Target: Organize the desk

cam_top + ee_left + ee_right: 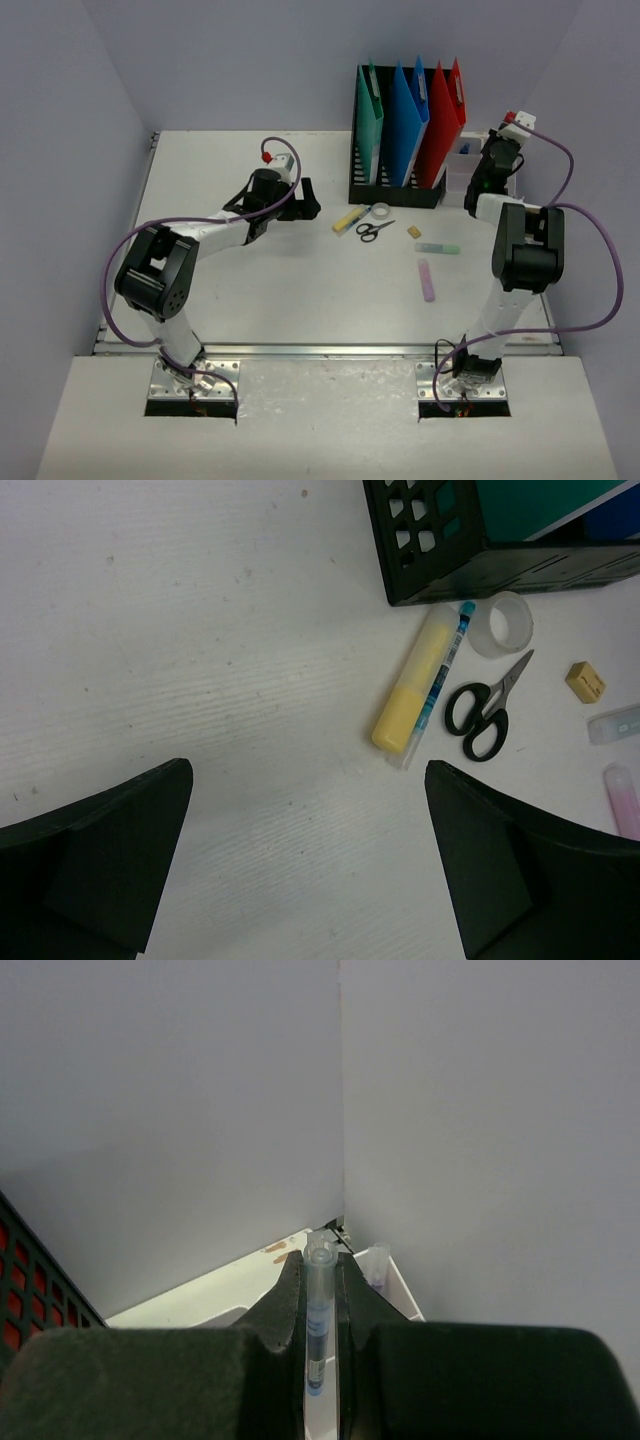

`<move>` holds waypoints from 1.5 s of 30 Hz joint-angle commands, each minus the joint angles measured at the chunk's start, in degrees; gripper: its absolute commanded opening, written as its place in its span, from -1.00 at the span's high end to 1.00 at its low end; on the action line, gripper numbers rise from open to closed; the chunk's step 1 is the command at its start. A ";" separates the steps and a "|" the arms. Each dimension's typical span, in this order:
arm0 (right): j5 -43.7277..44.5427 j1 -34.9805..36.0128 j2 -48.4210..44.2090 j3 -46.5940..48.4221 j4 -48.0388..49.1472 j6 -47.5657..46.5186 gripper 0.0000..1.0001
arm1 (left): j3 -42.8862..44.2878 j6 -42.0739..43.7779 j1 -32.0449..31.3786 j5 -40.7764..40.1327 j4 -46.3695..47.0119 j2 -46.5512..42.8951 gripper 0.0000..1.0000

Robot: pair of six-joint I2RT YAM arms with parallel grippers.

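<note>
On the white desk [250, 290] lie a yellow highlighter [410, 688] with a blue pen [447, 665] beside it, a tape roll [502, 625], black scissors [485, 712], a small tan eraser [585, 681], a green marker [437, 248] and a pink marker [427, 280]. My left gripper [308, 772] hangs open over bare desk, left of the highlighter, with nothing between its fingers. At the back right, my right gripper [320, 1260] is shut on a clear blue pen [319, 1305], held upright over the clear compartment box [398, 1285].
A black mesh file holder [395, 190] with green, blue and red folders stands at the back, just behind the loose items. The clear box [462, 170] sits to its right, near the side wall. A metal rail [320, 350] runs along the desk's front edge.
</note>
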 commanded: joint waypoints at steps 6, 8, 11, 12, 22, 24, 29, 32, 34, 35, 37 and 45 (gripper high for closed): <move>4.60 -0.17 2.80 7.85 1.96 3.93 1.00 | 1.88 -0.23 -0.53 0.47 2.52 0.91 -1.00; 5.25 -0.17 2.36 7.79 1.71 5.00 1.00 | 1.46 -0.23 -0.60 0.47 2.71 1.03 -1.00; 5.42 -0.17 1.00 7.21 0.46 6.40 1.00 | 1.07 -0.23 -0.52 0.47 2.90 1.24 -1.00; 5.60 -0.17 0.73 6.93 0.51 6.59 1.00 | 1.00 -0.18 -0.51 0.51 2.96 1.35 -1.00; 10.24 0.57 -1.86 1.49 4.88 6.40 1.00 | 0.89 -1.27 -0.51 1.64 4.02 3.17 -1.00; 10.31 0.75 -2.64 -0.06 5.79 5.83 1.00 | 1.21 -1.41 -0.51 1.91 3.97 3.58 -1.00; 9.66 1.19 -4.32 -1.29 6.90 3.94 1.00 | 1.48 -1.93 -0.51 2.43 3.97 3.90 -1.00; 8.48 2.04 -5.65 -1.23 6.74 2.00 1.00 | 1.42 -2.29 -0.51 2.58 3.97 3.90 -1.00; 8.35 2.84 -5.95 -0.35 6.28 -0.05 1.00 | 1.31 -2.36 -0.51 2.60 3.99 3.75 -1.00; 8.51 3.26 -5.89 0.52 5.74 -0.98 1.00 | 1.18 -2.39 -0.51 2.63 4.03 3.65 -1.00; 9.38 3.80 -5.28 2.52 4.72 -2.56 1.00 | 0.95 -2.42 -0.46 2.67 4.06 3.50 -1.00; 11.05 3.96 -0.91 8.37 2.35 -5.66 1.00 | -0.45 -3.04 -0.25 2.84 5.02 3.19 -1.00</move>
